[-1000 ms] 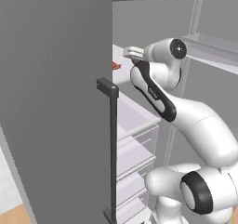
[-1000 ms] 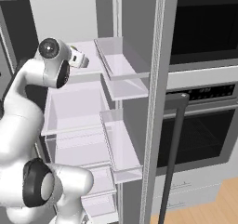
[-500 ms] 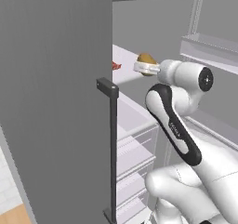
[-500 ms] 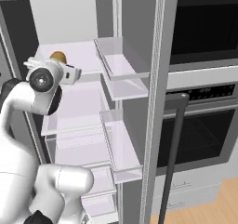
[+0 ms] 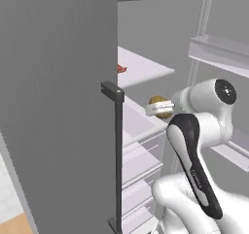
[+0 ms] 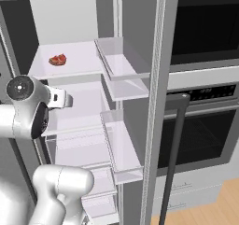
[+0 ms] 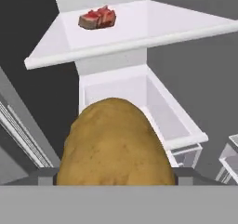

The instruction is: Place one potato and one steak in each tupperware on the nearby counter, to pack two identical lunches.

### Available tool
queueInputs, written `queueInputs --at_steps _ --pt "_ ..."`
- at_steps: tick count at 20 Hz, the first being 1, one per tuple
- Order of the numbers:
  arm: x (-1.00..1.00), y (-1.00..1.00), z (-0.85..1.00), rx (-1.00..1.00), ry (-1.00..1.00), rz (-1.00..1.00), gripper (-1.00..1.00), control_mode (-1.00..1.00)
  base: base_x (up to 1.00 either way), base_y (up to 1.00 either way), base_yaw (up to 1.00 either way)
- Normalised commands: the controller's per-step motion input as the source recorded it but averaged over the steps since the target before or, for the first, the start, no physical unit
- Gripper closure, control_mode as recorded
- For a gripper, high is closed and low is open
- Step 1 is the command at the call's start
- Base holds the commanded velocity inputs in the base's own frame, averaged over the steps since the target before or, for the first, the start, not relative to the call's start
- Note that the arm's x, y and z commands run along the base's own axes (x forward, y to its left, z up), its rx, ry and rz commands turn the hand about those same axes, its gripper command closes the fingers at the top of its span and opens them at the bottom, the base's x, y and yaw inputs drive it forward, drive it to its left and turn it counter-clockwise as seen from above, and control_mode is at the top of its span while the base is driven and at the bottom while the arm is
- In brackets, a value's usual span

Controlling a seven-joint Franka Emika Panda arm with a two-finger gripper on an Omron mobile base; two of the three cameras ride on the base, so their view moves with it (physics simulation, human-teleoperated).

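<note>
One potato (image 7: 115,144) is pinched in the gripper (image 5: 160,108), near the fridge; one steak (image 6: 58,59) lies on the upper shelf (image 6: 79,60).

A golden-brown potato (image 7: 115,144), oval with small darker specks on its skin, is seen large and close in the hand view, its long axis upright in that picture and its lower end cut off at the bottom. In the left base view the potato (image 5: 158,105) is seen as a small brown lump in front of the fridge drawers, below the shelf. A red-pink steak (image 7: 97,18) with pale streaks is laid flat on the white fridge shelf, toward the shelf's back left part in the right base view (image 6: 58,59), well apart from the potato.
</note>
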Motion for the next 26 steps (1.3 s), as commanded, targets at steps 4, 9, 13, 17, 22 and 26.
queueInputs --at_steps 4,9,13,17,22,26 --pt "-0.8 0.04 -0.85 -0.34 0.55 0.09 1.0 -1.0 0.0 0.0 0.0" --pt "-0.27 0.11 -0.14 -0.08 -0.05 0.01 1.0 1.0 -0.2 0.03 0.0" --pt "0.0 0.0 0.0 0.0 0.0 0.0 1.0 1.0 -1.0 -0.25 0.0" --pt "0.0 0.0 0.0 0.0 0.0 0.0 1.0 1.0 -1.0 -0.46 -0.06" --pt "0.0 0.0 0.0 0.0 0.0 0.0 1.0 1.0 -1.0 -0.44 -0.36" --pt "0.0 0.0 0.0 0.0 0.0 0.0 1.0 1.0 -1.0 -0.64 -0.5"
